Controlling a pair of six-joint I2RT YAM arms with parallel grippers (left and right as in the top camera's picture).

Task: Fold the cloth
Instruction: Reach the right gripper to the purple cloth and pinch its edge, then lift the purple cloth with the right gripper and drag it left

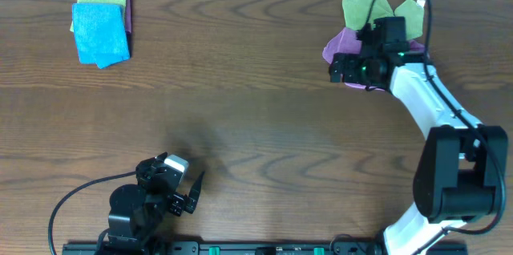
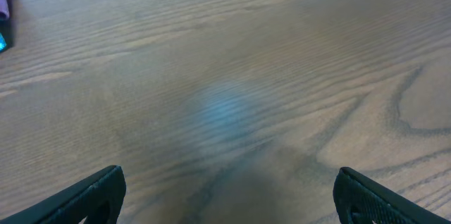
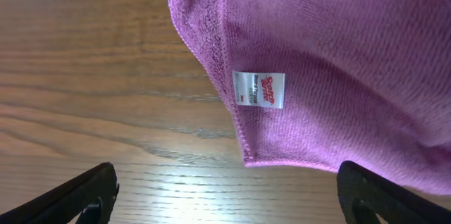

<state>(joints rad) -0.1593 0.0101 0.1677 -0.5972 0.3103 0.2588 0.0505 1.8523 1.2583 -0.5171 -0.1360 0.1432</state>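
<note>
Tool rt [image 3: 225,182] wide open, empty, by cloth [image 3: 338,48]

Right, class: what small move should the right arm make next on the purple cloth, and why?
Probably ease the right gripper down to the cloth edge by the white tag: its jaws stand open and empty, with that edge just ahead.

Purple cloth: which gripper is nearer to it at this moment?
Right. The right gripper, open, is directly at the purple cloth's tagged edge. The left gripper, also open, sits far off at the table's opposite front side.
</note>
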